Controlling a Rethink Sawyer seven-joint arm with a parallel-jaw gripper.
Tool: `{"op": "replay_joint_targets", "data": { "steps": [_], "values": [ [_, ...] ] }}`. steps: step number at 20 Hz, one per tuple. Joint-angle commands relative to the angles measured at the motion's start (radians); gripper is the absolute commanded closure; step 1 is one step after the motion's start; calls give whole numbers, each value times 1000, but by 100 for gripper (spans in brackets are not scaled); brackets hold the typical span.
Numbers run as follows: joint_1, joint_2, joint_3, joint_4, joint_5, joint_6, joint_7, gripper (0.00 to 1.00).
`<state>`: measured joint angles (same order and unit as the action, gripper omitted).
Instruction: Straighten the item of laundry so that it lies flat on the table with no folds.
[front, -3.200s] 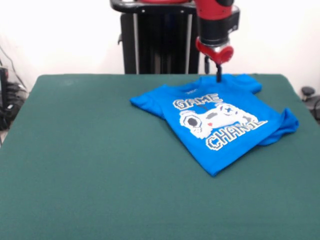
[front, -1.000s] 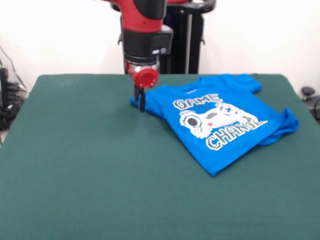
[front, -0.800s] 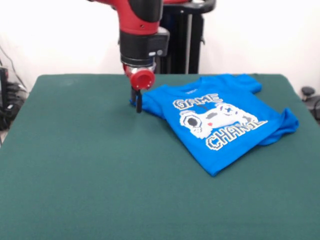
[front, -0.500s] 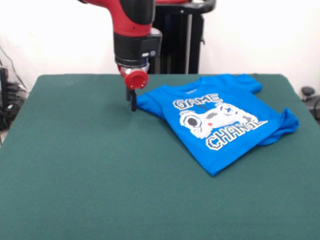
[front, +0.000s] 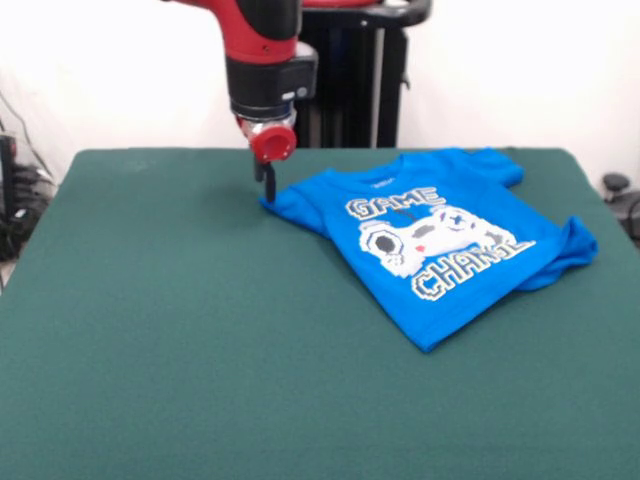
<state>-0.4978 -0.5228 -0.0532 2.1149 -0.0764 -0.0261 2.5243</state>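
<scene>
Front view: the bench (front: 180, 330) is covered in dark green cloth and fills most of the frame; the shirt (front: 440, 250), bright blue with a white-grey controller print and "GAME CHANGER" lettering, lies on the right half of the bench, turned at an angle so its hem corner points toward the near edge; it is not flat, since the hem corner at the right is bunched into a fold and the lettering's last letters curve out of sight at that side; the far sleeve lies near the bench's far edge; the arm (front: 262, 50), red and black, comes down from above at left of centre; the jaws (front: 266, 185) hang below a red round end piece and meet the shirt's left sleeve tip, which lies on the bench; whether the jaws are apart, together or clamped on the cloth cannot be told, since they show as two dark fingers, one partly behind the other; the rest of the shirt rests on the bench.
</scene>
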Motion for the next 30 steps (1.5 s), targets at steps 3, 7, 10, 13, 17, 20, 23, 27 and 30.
{"op": "replay_joint_targets", "data": {
  "steps": [3, 7, 10, 13, 17, 20, 23, 27, 30],
  "values": [
    [-3, 26, 100, 27, -22, 15, 72, 0],
    [6, 74, 106, 8, -28, -97, 108, 0],
    [13, 104, 97, -23, -26, -136, 109, 0],
    [6, 143, 106, -40, -27, -196, 125, 0],
    [-5, 172, 131, -53, -20, -260, 152, 0],
    [-12, 175, 146, -56, -17, -292, 168, 0],
    [-11, 169, 146, -62, -17, -307, 166, 0],
    [-3, 173, 135, -78, -47, -377, 153, 0],
    [10, 158, 128, -65, -44, -398, 162, 100]
  ]
}}
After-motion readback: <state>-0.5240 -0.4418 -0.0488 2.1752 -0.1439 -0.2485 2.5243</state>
